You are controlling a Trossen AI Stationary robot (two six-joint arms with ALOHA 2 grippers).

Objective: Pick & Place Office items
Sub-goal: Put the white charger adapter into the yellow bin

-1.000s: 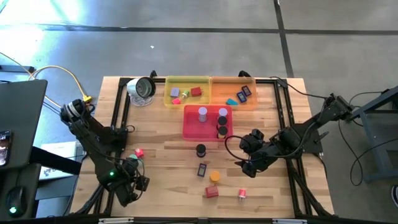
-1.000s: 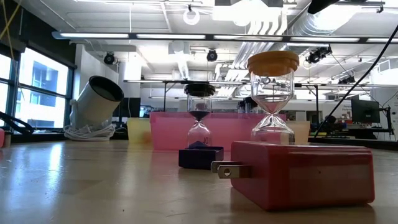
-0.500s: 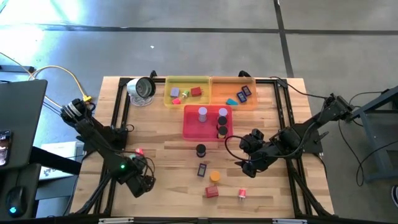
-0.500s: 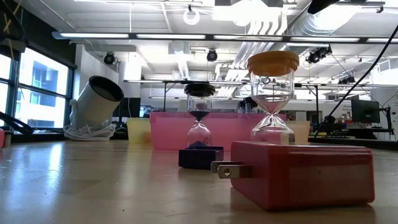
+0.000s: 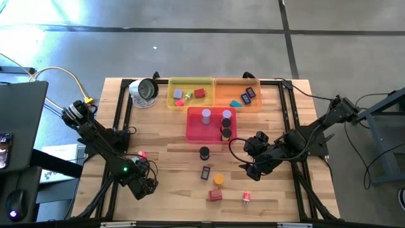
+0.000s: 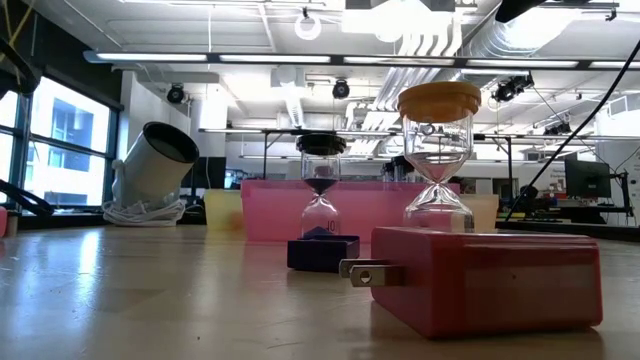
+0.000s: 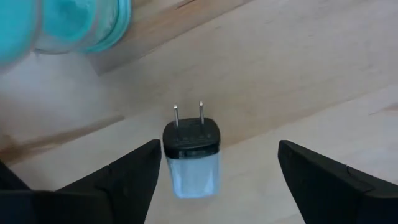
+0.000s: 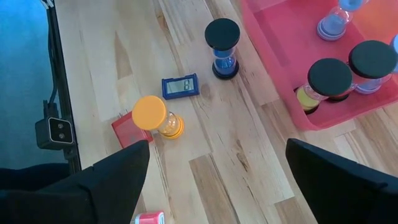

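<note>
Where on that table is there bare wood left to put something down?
Bare wood lies between the pink tray and the left frame rail, and along the right edge beyond the right gripper. It is crowded below the pink tray, around the orange-capped timer.

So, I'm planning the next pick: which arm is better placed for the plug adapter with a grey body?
Left. Its open gripper already brackets the adapter; the right gripper hangs nearer the pink tray.

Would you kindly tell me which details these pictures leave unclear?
- Teal-capped item: left wrist view, blurred and cut off by the edge.
- Display on the small blue piece: right wrist view, too small to read.
- Left end effector: high view, too small to show the white plug between its open fingers.
- Low view: neither end effector shows.
</note>
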